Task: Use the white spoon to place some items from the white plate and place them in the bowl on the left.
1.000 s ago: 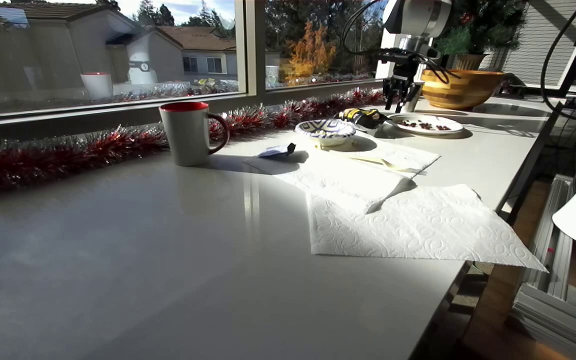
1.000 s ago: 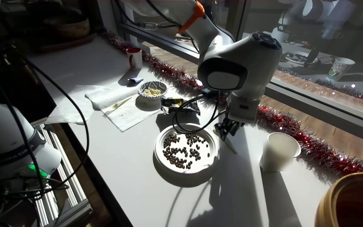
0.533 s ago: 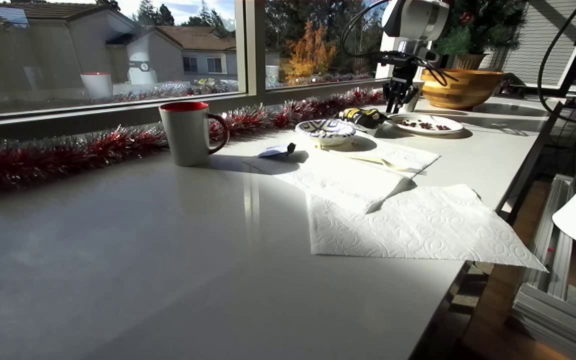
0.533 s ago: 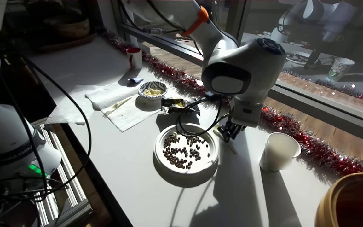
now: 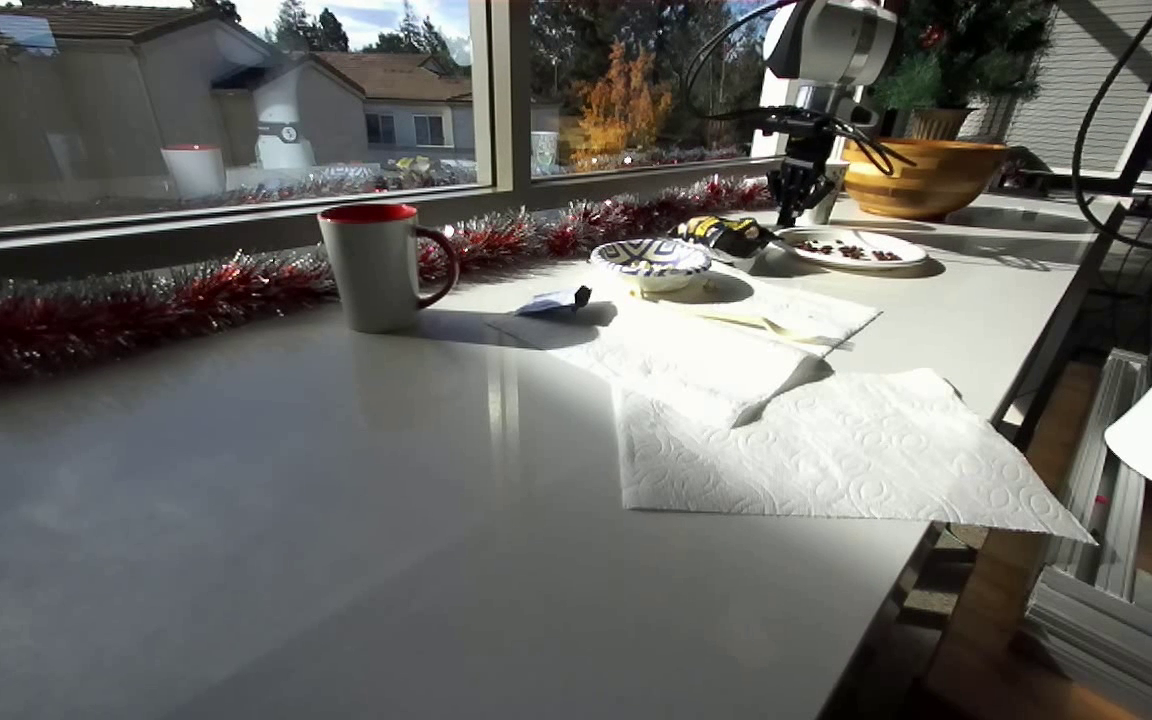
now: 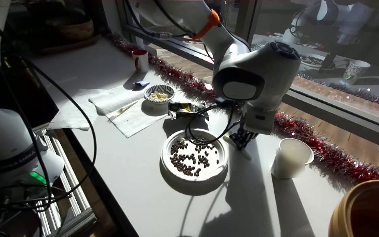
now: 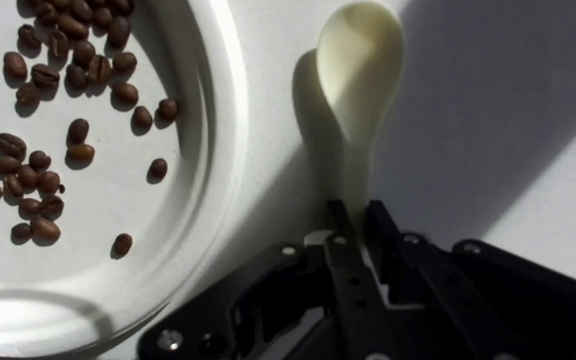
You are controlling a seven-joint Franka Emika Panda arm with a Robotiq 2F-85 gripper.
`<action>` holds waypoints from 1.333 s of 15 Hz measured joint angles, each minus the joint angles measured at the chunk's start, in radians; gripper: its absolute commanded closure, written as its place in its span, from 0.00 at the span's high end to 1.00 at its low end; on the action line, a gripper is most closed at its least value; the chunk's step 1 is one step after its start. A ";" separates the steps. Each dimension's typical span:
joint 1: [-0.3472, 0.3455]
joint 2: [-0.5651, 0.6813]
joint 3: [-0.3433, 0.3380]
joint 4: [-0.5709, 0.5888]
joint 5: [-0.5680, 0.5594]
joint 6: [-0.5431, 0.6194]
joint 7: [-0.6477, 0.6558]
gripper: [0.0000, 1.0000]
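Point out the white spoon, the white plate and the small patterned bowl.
White spoon (image 7: 360, 77): wrist view, on its scoop.
White plate (image 7: 229, 115): wrist view, on its rim, the side nearest the spoon.
Small patterned bowl (image 6: 161, 88): in an exterior view, on its patterned inner wall.

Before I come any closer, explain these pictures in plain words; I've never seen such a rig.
The machine is a jointed white robot arm. The wide views come from two cameras standing apart from it; the close-up comes from a camera on its wrist, looking past its black fingers.

On the pale table are a round white plate scattered with small dark-brown beans, a small pale bowl with dark zigzag patterning holding pale bits, a white mug with a red rim, and white paper towels.

The fingers appear closed on the handle of a cream-white spoon beside the plate; whether the spoon touches the table, I cannot tell.
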 measured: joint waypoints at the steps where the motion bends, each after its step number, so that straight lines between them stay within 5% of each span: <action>1: 0.006 -0.008 -0.009 0.000 -0.004 0.000 0.000 0.03; 6: 0.055 -0.153 -0.058 -0.079 -0.087 0.033 -0.016 0.03; 12: 0.158 -0.346 -0.155 -0.315 -0.451 0.042 -0.020 0.03; 14: 0.173 -0.392 -0.156 -0.387 -0.540 0.034 -0.034 0.13; 20: 0.180 -0.438 -0.149 -0.452 -0.570 0.039 -0.058 0.03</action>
